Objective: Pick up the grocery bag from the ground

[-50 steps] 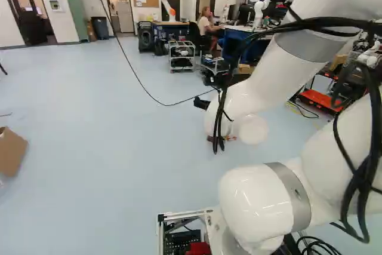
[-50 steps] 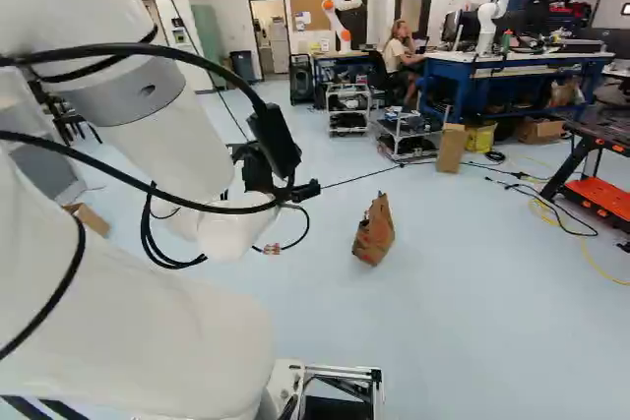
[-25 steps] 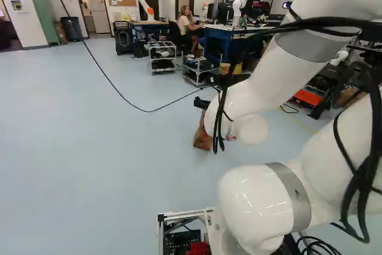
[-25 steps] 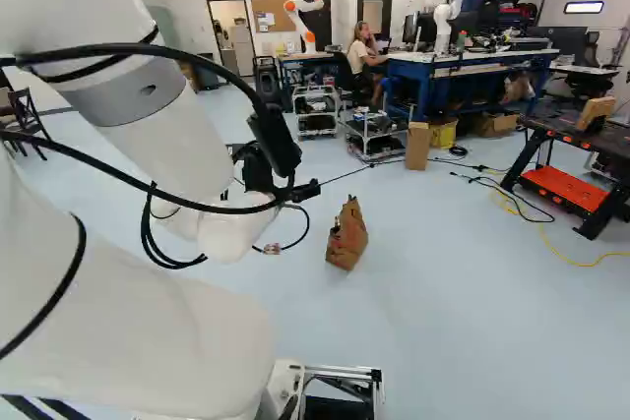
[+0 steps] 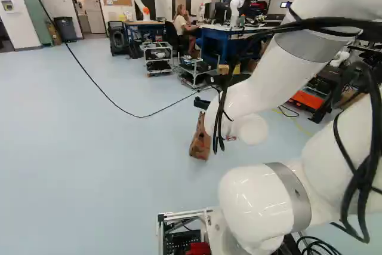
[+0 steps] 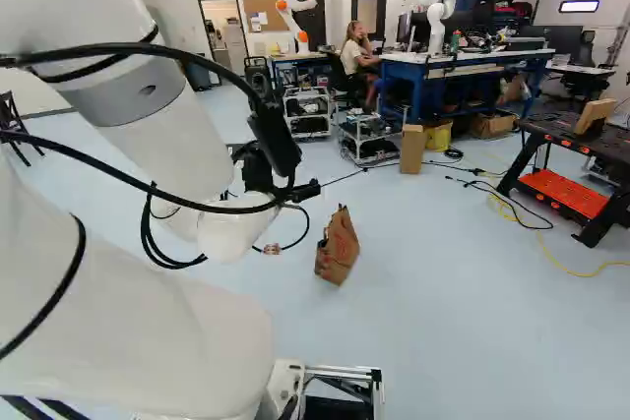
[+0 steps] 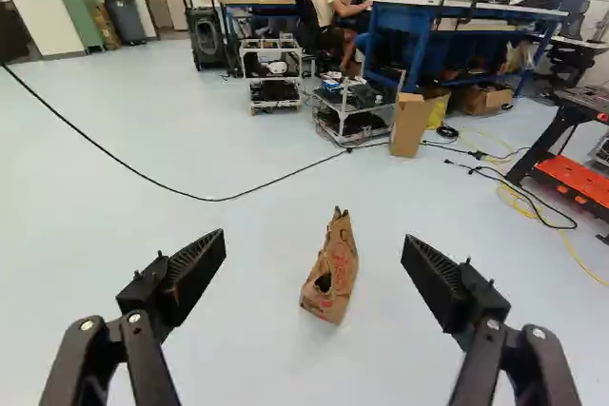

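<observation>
Sitting on the floor point(image 7: 238, 282), brown grocery bag point(image 7: 340, 259), ahead of the pincer point(image 6: 307, 189), roughly centred, 2 fingers point(image 7: 198, 268) wide apart, empty.

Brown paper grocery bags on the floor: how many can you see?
1: the brown paper bag on the floor ahead of the open black gripper. Others may be hidden.

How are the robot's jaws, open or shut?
Open: in the wrist view they stand wide apart, the paper bag ahead, untouched.

the bag point(image 7: 339, 259) is brown, apparently marked in red.
</observation>
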{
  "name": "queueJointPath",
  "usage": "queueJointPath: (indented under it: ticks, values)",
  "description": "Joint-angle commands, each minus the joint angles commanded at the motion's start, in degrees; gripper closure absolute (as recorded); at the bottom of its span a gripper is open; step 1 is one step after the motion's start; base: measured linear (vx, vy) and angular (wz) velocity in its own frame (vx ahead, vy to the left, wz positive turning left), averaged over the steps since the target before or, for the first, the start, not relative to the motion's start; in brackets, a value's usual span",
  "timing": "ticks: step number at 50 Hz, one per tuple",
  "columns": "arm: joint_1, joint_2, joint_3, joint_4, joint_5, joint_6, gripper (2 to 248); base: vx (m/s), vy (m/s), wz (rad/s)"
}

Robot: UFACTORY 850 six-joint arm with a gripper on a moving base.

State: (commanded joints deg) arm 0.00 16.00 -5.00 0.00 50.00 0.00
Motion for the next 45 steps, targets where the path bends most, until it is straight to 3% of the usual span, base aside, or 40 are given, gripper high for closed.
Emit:
queueJointPath:
  ticks: [41,45]
  values:
    - [0.00,0.00,0.00,0.00,0.00,0.00,3,0.256,-0.037,0.000]
    - [-0.29,-3.04,-2.58,0.00,0.00,0.00,3,0.143,-0.024,-0.006]
